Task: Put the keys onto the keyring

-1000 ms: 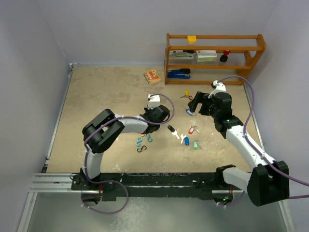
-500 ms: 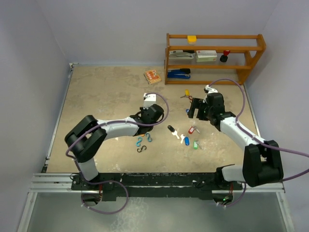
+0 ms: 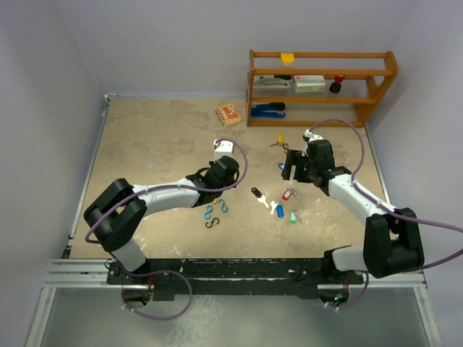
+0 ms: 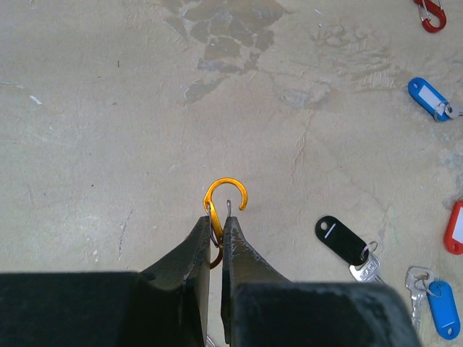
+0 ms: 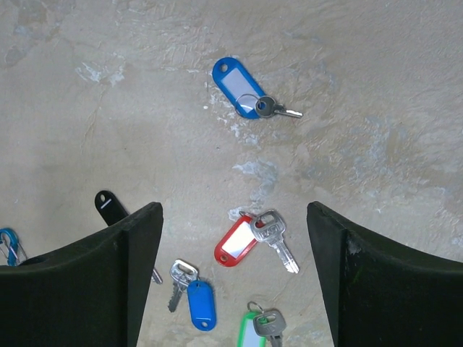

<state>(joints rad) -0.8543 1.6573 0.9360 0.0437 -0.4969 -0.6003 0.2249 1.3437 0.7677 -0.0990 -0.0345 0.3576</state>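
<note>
Keys (image 5: 269,230): small, silver, each ringed to a coloured plastic tag (blue, red, black, green), scattered flat on the table (image 3: 159,137) beneath the right gripper (image 5: 233,210), jaws wide apart. Left gripper (image 4: 217,230) pinches an orange clip (image 4: 217,185)

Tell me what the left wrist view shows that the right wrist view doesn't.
Only left wrist: the left gripper shut on an orange clip, plus a red clip. Only right wrist: the open right gripper, a green-tagged key and a blue clip. Both: the black-tagged key, the red-tagged key and two blue-tagged keys.
</note>
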